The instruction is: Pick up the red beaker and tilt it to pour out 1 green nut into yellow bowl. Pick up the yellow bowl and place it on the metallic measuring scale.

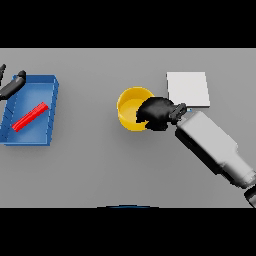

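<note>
Reaching in from the lower right of the head view, the robot's right arm (215, 150) is the closest thing to the camera: a white and grey forearm slanting up and left across the grey table (100, 165). At its end the dark right hand (156, 113) sits on the right side of the yellow bowl (131, 106), its fingers curled over the bowl's rim and hiding that part of the edge, so it appears to be grasping the bowl. Whether the bowl is lifted or resting on the table cannot be told from this angle, and its inside shows only yellow.

Just to the right of the bowl and slightly farther back lies the pale square plate of the measuring scale (188, 89), flat on the table. The hand and wrist lie just beside its lower left corner; bowl and scale are near each other but apart.

Well apart, on the far left, a blue tray (50, 87) holds 1 red object (30, 116), long and narrow, lying at a slant inside it. The left hand (14, 84) shows at the tray's upper left corner, dark against the edge of the view; I cannot tell how its fingers are set.
</note>
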Controlling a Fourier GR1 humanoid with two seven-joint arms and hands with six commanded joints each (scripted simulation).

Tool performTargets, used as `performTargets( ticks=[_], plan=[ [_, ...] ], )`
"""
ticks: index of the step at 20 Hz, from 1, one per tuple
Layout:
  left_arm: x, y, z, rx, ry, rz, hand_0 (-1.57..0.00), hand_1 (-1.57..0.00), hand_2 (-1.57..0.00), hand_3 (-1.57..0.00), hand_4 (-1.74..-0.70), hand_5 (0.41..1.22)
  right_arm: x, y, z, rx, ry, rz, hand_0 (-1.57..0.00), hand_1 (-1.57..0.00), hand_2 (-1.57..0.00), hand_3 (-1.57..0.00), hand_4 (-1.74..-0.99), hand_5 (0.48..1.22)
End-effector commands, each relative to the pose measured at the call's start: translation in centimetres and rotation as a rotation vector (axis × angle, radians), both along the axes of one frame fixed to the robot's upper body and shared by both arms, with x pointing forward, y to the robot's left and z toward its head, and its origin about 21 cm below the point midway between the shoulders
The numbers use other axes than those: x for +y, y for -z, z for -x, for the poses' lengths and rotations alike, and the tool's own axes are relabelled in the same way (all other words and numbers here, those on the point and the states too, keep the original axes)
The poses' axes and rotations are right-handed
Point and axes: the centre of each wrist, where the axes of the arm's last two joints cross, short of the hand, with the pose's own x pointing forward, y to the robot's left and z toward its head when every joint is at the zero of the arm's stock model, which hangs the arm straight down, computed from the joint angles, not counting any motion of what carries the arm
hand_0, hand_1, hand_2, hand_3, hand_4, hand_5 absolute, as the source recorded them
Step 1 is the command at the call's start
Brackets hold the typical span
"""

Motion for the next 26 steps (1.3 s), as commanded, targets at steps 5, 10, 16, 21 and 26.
performTargets(
  ticks=[5, 10, 16, 21, 26],
  plan=[
    [-0.1, -0.4, 0.0, -0.001, 0.011, -0.008, 0.0, 0.0, 0.0, 0.0, -0.72, 0.686, -1.9, -3.2, 0.1, -0.065, 0.053, -0.027, -1.56, -1.56, -1.43, -1.19, -1.739, 1.219],
    [-0.4, -0.6, 0.7, -0.005, 0.011, -0.011, 0.0, 0.0, 0.0, 0.0, -0.72, 0.688, -2.9, -4.3, 0.7, -0.103, 0.098, -0.036, -1.56, -1.57, -1.52, -1.16, -1.74, 1.22],
    [-0.5, -0.6, 0.8, -0.007, 0.009, -0.008, 0.0, 0.0, 0.0, 0.0, -0.73, 0.719, -5.4, -5.2, -1.2, -0.189, 0.199, -0.043, -1.57, -1.57, -1.54, -1.15, -1.741, 1.221],
    [-0.4, -1.2, 0.4, 0.011, -0.012, -0.005, 0.0, 0.0, 0.0, 0.0, -0.74, 0.73, -8.1, -4.1, -3.1, -0.217, 0.294, -0.04, -1.57, -1.57, -1.54, -1.14, -1.741, 1.221],
    [0.0, -1.2, 0.6, 0.018, -0.009, -0.027, 0.0, 0.0, 0.0, 0.0, -0.72, 0.732, -11.0, -2.7, -4.6, -0.213, 0.391, -0.019, -1.57, -1.57, -1.52, -1.16, -1.741, 1.221]
  ],
)
